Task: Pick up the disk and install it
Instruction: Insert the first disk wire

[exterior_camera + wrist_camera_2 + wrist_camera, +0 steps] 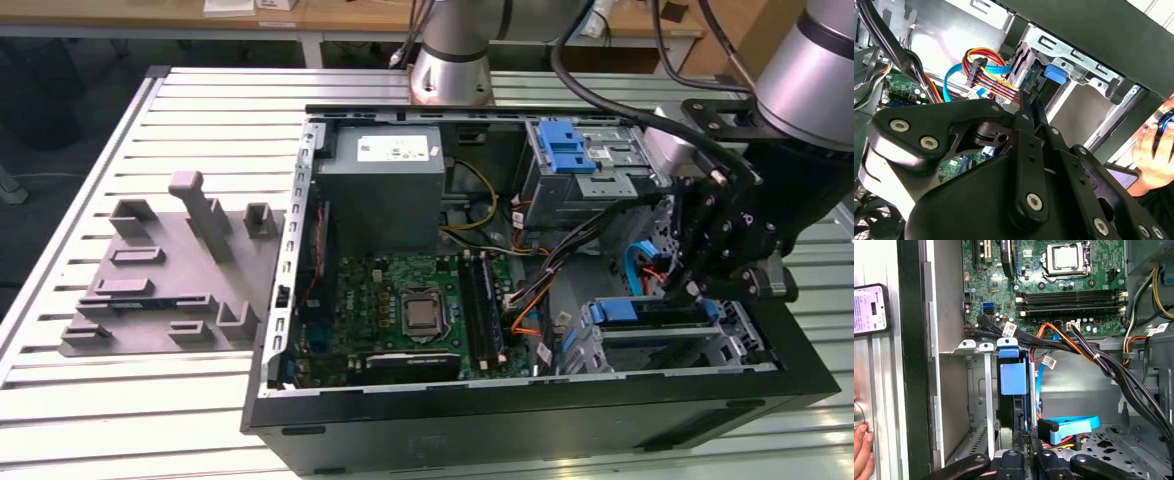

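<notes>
The disk (650,313) sits on edge in the lower drive cage at the front of the open computer case, on the exterior view's right; its blue carrier bracket (1013,377) faces up. My gripper (683,298) reaches down into the case right behind the disk. In the first wrist view the gripper (1023,434) has its two fingers pressed close together against the disk's dark rear edge, beside the blue data cable (1069,427). In the second wrist view the gripper (1027,97) points at the cage next to the coloured power wires (986,65). Its jaws are nearly shut, clamped on the disk's rear edge.
A second drive cage with a blue latch (567,150) stands at the case's back. The motherboard (407,305) and power supply (387,190) fill the left half. A grey holder fixture (167,270) lies on the slatted table. A person's hand (1154,150) and a phone (869,307) are beside the case.
</notes>
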Action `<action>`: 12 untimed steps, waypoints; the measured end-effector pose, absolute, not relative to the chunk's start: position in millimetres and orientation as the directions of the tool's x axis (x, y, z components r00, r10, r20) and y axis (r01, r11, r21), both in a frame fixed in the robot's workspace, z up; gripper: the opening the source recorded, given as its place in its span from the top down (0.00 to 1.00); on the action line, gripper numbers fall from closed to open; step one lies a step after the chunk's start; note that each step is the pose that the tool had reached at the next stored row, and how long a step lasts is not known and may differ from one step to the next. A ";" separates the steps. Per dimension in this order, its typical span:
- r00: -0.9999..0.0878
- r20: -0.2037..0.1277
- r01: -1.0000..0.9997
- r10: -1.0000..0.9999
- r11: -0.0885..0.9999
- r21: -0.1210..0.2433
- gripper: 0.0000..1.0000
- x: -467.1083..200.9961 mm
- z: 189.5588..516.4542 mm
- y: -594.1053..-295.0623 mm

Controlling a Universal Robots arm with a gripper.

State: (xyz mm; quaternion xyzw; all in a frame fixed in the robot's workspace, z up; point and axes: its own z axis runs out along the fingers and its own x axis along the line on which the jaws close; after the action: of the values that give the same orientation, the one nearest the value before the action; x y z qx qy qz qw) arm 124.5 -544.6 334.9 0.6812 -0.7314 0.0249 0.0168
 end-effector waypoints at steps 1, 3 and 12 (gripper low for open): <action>-0.078 0.059 -0.997 -0.995 0.077 -0.013 0.83 124.5 334.8 -544.6; -0.088 0.059 -0.996 -0.994 0.087 -0.013 0.83 124.8 334.5 -544.7; -0.089 0.059 -0.996 -0.994 0.088 -0.004 0.83 129.7 334.1 -544.7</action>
State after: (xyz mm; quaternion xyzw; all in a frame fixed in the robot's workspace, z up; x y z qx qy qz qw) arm 129.7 -544.7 334.1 0.6748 -0.7374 0.0215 0.0204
